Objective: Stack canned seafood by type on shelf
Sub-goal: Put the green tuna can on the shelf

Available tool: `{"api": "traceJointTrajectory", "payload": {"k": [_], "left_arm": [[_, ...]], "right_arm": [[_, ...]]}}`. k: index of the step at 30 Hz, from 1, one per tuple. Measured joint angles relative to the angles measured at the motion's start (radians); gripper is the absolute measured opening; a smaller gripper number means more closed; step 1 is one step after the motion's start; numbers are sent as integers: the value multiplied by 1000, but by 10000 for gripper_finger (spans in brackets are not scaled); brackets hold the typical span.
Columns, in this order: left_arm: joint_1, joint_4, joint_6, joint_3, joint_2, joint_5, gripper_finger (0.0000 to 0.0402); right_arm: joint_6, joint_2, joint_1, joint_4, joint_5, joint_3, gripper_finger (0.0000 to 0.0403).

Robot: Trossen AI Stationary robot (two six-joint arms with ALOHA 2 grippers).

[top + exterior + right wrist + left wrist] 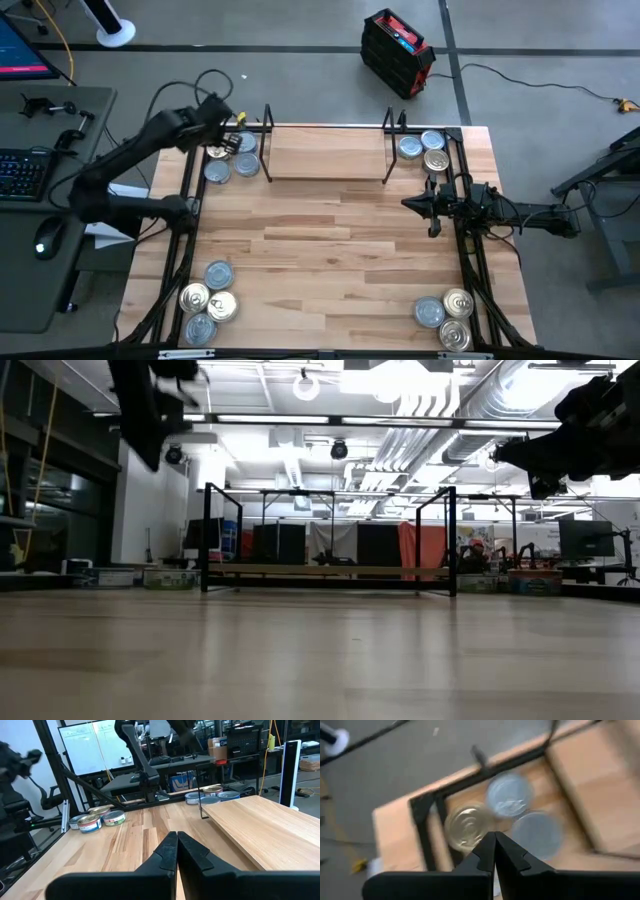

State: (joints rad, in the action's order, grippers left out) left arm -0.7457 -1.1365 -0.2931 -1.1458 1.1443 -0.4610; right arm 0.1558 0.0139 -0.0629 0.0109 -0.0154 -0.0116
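While the shelf [327, 152] is bare, tins are grouped at the corners.
Closed, empty jaws: left gripper [494, 846] is held over upper-left tins [232, 156]; right gripper [412, 204] is parked at right.

Grey floor [300, 60], ceiling lights [307, 384]

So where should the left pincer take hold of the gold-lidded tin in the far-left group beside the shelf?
Probably from straight above, across the round rim of the gold-lidded tin: it lies flat, lid up. The left pincer, shut, hangs over it. Two silver tins crowd it, so the fingers should close on sides away from them.
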Motion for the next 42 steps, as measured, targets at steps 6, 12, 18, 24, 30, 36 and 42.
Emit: {"api": "traceJointTrajectory", "payload": {"k": [6, 12, 18, 24, 30, 36, 42], "left_arm": [[-75, 104, 506, 40, 101, 131, 0], [-66, 117, 754, 97, 155, 167, 0], [-43, 236, 782, 240, 156, 209, 0], [-3, 432, 798, 358, 155, 212, 0], [2, 547, 945, 442, 155, 209, 0], [-2, 692, 967, 522, 155, 209, 0], [-2, 728, 961, 576, 153, 209, 0]], "right_arm": [[0, 0, 0, 0, 0, 0, 0], [0, 0, 0, 0, 0, 0, 0], [0, 0, 0, 0, 0, 0, 0], [0, 0, 0, 0, 0, 0, 0], [0, 0, 0, 0, 0, 0, 0], [0, 0, 0, 0, 0, 0, 0], [0, 0, 0, 0, 0, 0, 0]]}}
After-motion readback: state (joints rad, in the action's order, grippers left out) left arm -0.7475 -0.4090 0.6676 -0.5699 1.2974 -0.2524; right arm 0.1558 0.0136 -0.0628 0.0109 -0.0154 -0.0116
